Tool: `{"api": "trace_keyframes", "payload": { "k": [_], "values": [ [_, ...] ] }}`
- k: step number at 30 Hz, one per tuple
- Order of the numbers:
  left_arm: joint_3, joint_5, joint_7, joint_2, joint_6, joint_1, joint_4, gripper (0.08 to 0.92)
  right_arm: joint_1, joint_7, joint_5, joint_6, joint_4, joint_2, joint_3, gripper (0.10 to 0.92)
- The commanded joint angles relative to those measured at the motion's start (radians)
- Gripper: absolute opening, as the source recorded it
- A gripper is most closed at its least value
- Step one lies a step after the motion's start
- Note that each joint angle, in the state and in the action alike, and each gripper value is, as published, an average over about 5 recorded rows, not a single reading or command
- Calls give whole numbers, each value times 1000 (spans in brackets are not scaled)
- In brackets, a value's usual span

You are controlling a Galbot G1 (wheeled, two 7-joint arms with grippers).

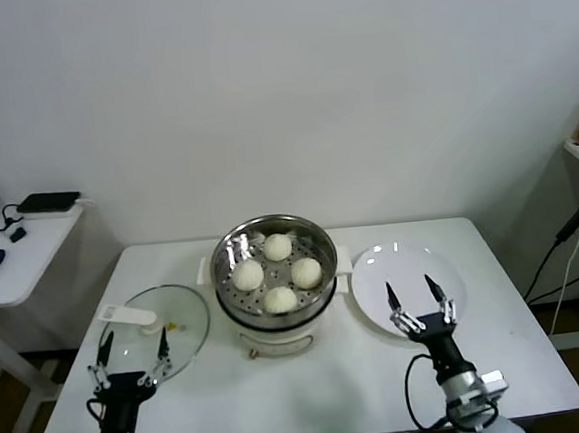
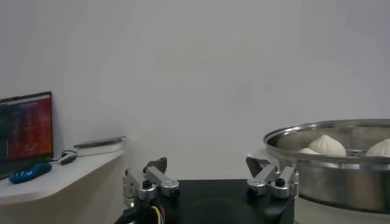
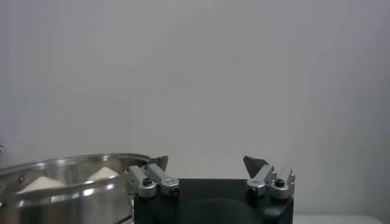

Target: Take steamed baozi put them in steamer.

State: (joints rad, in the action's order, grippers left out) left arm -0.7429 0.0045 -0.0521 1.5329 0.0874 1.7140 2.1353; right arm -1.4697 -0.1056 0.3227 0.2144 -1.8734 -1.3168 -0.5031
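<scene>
With all 4 steamed baozi [image 1: 278,274] sitting in the steamer [image 1: 227,256], the plate [image 1: 374,270] is bare; left gripper [image 1: 133,351] and right gripper [image 1: 414,292] hover wide, holding nothing.

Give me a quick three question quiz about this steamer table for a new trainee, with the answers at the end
1. How many steamed baozi sit in the steamer?
2. True or false: the plate holds a bun.
3. The glass lid lies on which side of the steamer: A the robot's left, B the robot's right?

Key: 1. Four. 2. False; the plate is bare. 3. A. The left gripper and right gripper are both open and hold nothing.
</scene>
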Motion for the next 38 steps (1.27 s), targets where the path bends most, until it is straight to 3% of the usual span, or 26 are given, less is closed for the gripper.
{"api": "trace_keyframes", "payload": {
  "k": [1, 13, 38],
  "values": [
    [-2, 6, -3, -1, 0, 3, 1, 823, -104, -12, 18, -10, -24, -39, -37, 823],
    [-3, 10, -8, -2, 1, 6, 0, 823, -78, -41, 61, -42, -16, 55, -32, 823],
    [-14, 8, -17, -2, 5, 14, 4, 823, -78, -50, 36, -38, -24, 53, 3, 823]
  ]
}}
